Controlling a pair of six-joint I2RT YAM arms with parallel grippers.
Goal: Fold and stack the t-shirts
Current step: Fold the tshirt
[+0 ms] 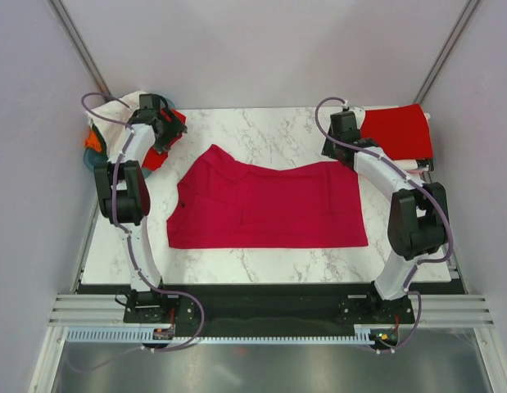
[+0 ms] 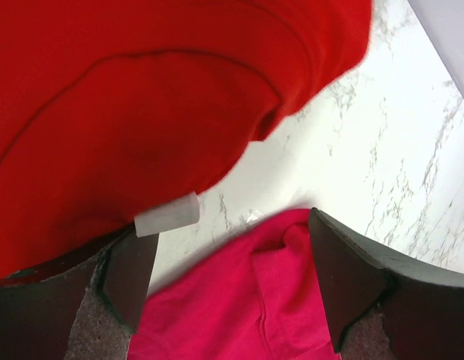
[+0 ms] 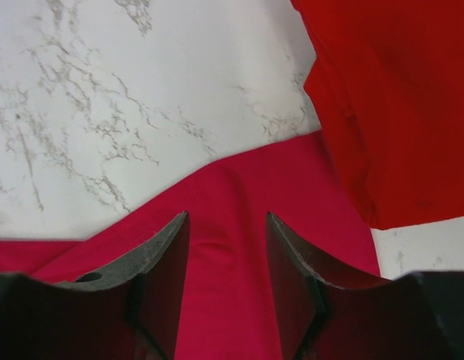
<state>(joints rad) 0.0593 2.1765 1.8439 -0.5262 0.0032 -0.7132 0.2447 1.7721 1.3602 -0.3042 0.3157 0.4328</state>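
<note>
Hovering by crimson shirt [image 1: 265, 205]: left jaws wide, right jaws narrower.

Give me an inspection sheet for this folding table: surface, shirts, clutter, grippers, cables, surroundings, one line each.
Surface: white marble table, no stains seen.
Job's things: crimson t-shirt spread flat at centre; folded red t-shirt at far right corner; another red shirt, orange cloth and white cloth heaped far left.
Clutter: teal basket, mostly hidden, by the far-left heap.
Grippers: left gripper open beside the crimson t-shirt's far-left part; right gripper open over its far-right edge; neither holds cloth.
Cables: purple cables loop along both arms.
Surroundings: pale walls; metal rails at near edge.
</note>
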